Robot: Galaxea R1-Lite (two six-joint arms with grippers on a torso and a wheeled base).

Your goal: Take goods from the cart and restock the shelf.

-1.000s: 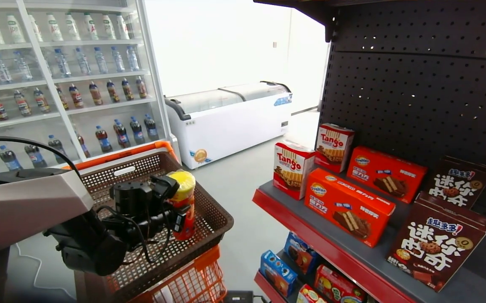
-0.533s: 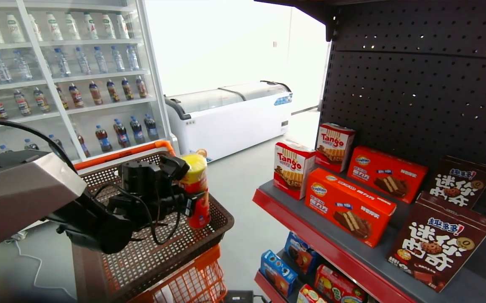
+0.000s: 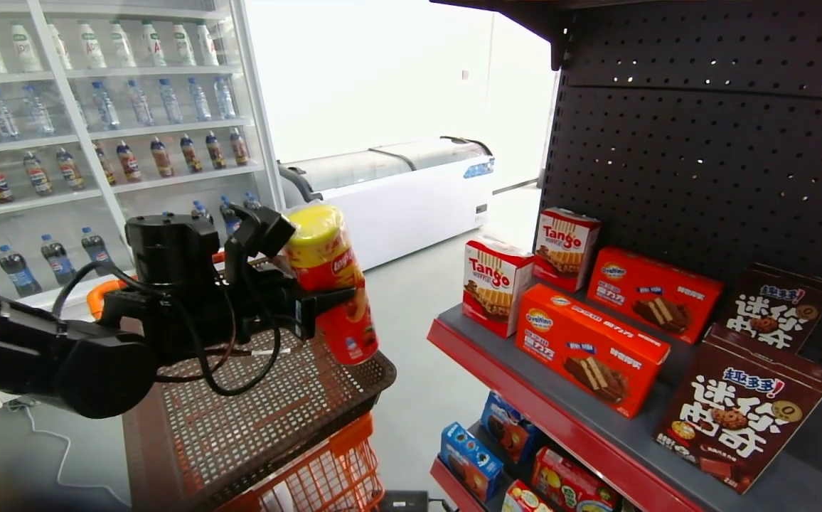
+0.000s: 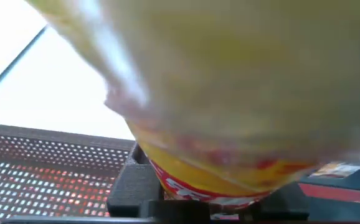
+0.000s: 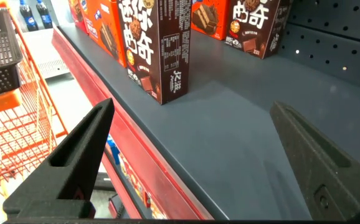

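Left pincer (image 3: 296,279) clamped on a chip can (image 3: 331,284), held in the air over the cart (image 3: 354,387).
Its two black fingers (image 3: 266,235) press on the can's middle from opposite sides, both at about the same level. The can's long axis stands close to upright but leans: the yellow-lidded end is up and tipped toward the robot's left, and the base is down and angled toward the shelf (image 3: 486,348), which stands well apart on the right. The can hangs above the brown mesh basket without touching it. The right pincer (image 5: 192,171) is spread wide with nothing between its fingers, hovering above the bare grey deck of the shelf, near the brown boxes (image 5: 158,50).
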